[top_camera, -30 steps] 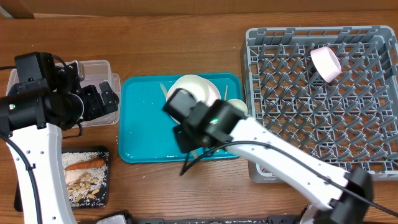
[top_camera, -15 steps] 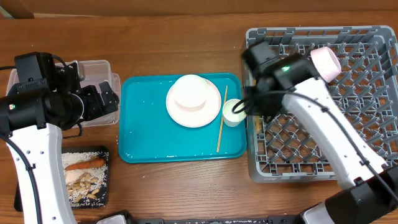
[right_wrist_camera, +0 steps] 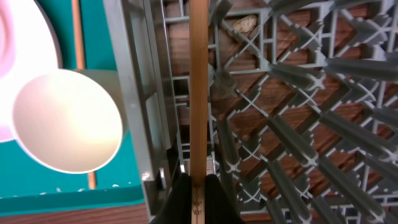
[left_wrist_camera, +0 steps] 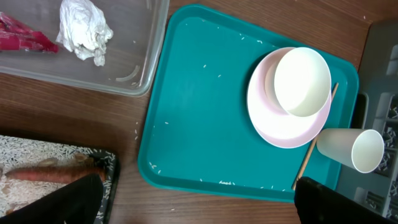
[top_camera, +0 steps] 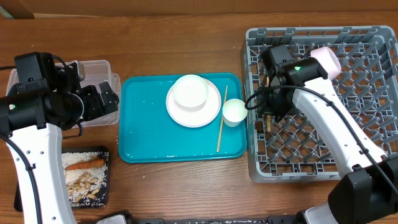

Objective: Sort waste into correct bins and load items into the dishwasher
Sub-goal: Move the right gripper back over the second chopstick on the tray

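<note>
I am holding one chopstick [right_wrist_camera: 199,93] pinched between the pressed-together fingers of the right gripper [right_wrist_camera: 199,198]. I am hovering it just inside the 9 o'clock wall of the dishwasher rack [top_camera: 373,168]. I am judging that it is close to being placed, but it is not released yet.

A pink cup [top_camera: 326,62] is already lying in the rack, toward 1 o'clock. In the clear bin [left_wrist_camera: 143,68], at 9 o'clock of the table, a crumpled tissue [left_wrist_camera: 84,28] and a red wrapper [left_wrist_camera: 18,34] are lying. Food scraps [top_camera: 84,177] are sitting in the black tray [top_camera: 107,168] at 8 o'clock, so the waste part is looking mostly done to me.

The left gripper [top_camera: 101,98] is hanging over the clear bin, fingers spread, carrying nothing.

On the teal tray [top_camera: 146,130] in the centre four things are waiting:
- a plate [top_camera: 186,117]
- a bowl [top_camera: 190,92] resting on it
- a white cup [top_camera: 234,112] standing upright at the tray's 3 o'clock edge
- a second chopstick [top_camera: 220,130] between plate and cup

So I am estimating that most of the loading is not yet done.
</note>
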Robot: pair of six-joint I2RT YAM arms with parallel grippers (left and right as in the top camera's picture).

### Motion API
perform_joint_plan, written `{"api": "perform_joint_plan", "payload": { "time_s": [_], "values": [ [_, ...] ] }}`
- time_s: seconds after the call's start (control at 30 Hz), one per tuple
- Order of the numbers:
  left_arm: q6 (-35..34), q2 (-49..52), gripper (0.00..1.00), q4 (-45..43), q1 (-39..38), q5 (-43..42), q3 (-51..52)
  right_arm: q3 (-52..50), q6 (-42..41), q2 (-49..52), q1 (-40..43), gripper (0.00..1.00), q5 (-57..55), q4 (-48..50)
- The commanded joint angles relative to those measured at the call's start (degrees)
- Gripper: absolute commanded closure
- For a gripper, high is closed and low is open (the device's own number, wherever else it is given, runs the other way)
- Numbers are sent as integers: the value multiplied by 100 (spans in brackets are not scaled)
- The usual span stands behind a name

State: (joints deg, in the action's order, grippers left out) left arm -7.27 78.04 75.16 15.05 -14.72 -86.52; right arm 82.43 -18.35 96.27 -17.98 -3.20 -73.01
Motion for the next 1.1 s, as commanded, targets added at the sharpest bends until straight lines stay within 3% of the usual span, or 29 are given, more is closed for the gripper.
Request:
{"api": "perform_joint_plan", "payload": {
  "time_s": [0.0, 0.13, 0.2, 0.3, 0.47, 0.57, 0.67, 0.83, 0.87, 0.93, 1.07],
  "values": [
    [87, -4, 0, -7, 31, 31, -103, -166, 245, -79, 33, 96, -17, 85],
    [87, -4, 0, -7, 31, 31, -103, -175, 361, -79, 33, 93, -15, 81],
    [87, -4, 0, -7, 31, 31, -103, -175, 361, -79, 33, 76, -15, 79],
    [87, -4, 0, -7, 31, 31, -103, -175, 361, -79, 33, 67, -17, 94],
    [87, -4, 0, -7, 31, 31, -103, 2, 321, -103, 31, 67, 15, -20],
    [87, -4, 0, -7, 31, 31, -103, 348, 264, -236, 9, 67, 612, -334],
    [87, -4, 0, -7, 31, 31, -103, 483, -125, -503, -201, 67, 1344, -337],
    [87, -4, 0, -7, 31, 31, -103, 481, -1167, -680, -876, 67, 1449, -138],
    [87, -4, 0, -7, 31, 31, -103, 468, -1508, -680, -1032, 63, 1480, -98],
    [87, -4, 0, -7, 31, 31, -103, 354, -2072, -680, -1351, 0, 1604, 61],
    [87, -4, 0, -7, 31, 31, -103, 87, -2295, -645, -2022, 0, 1541, 610]
  ]
}}
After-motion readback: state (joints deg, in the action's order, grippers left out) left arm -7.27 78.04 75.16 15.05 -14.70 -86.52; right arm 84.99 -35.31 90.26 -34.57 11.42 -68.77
